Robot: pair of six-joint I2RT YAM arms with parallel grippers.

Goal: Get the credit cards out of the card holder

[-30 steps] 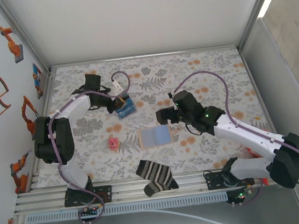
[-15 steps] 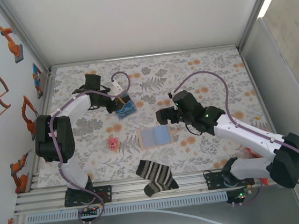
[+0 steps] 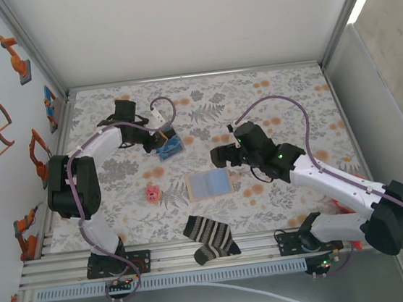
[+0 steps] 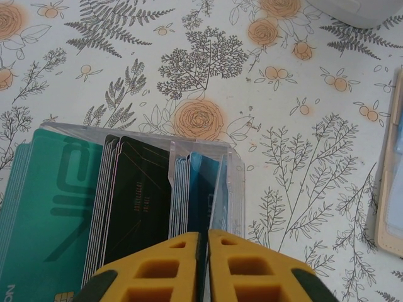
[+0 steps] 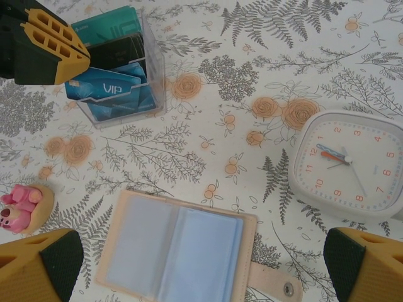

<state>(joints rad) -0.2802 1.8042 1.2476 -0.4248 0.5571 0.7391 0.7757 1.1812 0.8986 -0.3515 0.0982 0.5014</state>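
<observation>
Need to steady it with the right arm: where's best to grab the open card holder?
Probably the snap tab jutting from the card holder's tan edge, coming straight down with the open right gripper: the holder lies flat and open, so that tab is its one protruding part.

We see white shells and black joints on the left arm (image 3: 100,142) and the right arm (image 3: 336,183), each trailing a purple cable (image 3: 283,101). The left pincer (image 4: 202,239) and the right pincer (image 3: 220,156) have yellow fingers (image 4: 157,270), the left's with rectangular cut-outs.
</observation>
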